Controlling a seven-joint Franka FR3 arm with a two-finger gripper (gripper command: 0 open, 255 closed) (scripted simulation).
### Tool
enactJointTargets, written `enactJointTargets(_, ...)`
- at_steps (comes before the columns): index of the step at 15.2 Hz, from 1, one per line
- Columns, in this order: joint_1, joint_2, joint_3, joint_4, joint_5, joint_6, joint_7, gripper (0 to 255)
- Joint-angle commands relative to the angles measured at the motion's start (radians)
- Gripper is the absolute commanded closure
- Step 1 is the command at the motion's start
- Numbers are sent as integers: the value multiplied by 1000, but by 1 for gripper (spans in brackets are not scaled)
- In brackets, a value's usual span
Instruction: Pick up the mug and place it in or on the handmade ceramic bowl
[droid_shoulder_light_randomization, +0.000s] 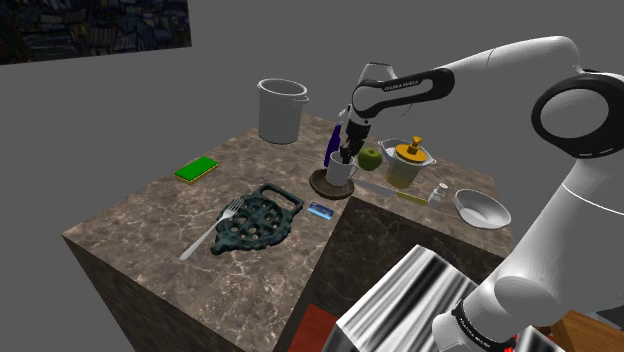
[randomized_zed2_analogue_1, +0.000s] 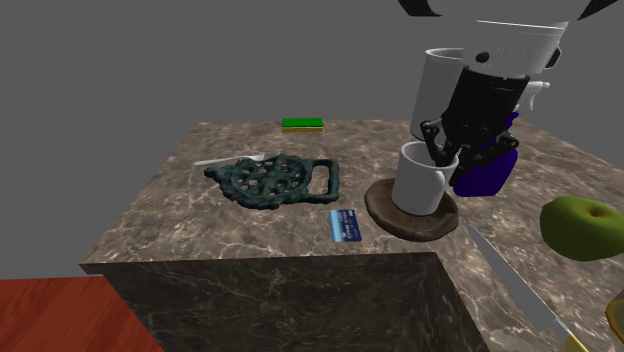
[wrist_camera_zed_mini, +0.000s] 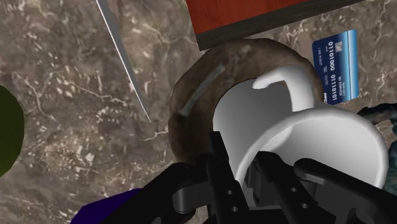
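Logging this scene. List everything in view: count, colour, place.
counter: one, brown marble
brown bowl: one, on counter
mug: one, white, on brown bowl
pot: one, grey, counter corner
block: one, green, counter edge
trivet: one, dark green, centre
fork: one, silver, beside trivet
card: one, blue, beside brown bowl
knife: one, silver, beside brown bowl
apple: one, green, near knife
jug: one, clear, beside apple
purple object: one, behind mug
white bowl: one, near stand
arm: one, white, above counter
gripper: one, black, clasping mug's rim

The gripper (randomized_zed2_analogue_1: 443, 155) hides part of the purple object (randomized_zed2_analogue_1: 487, 174), and the second exterior view's right edge crops the apple (randomized_zed2_analogue_1: 582, 228).
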Motion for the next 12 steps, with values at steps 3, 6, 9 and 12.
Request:
enactJointTargets(3,0,1,0,0,0,2,0,255)
enactJointTargets(6,0,1,0,0,0,2,0,0)
enactJointTargets(9,0,1,0,0,0,2,0,0)
enactJointTargets(12,-1,-11,-1,20,-2,-30,1,0)
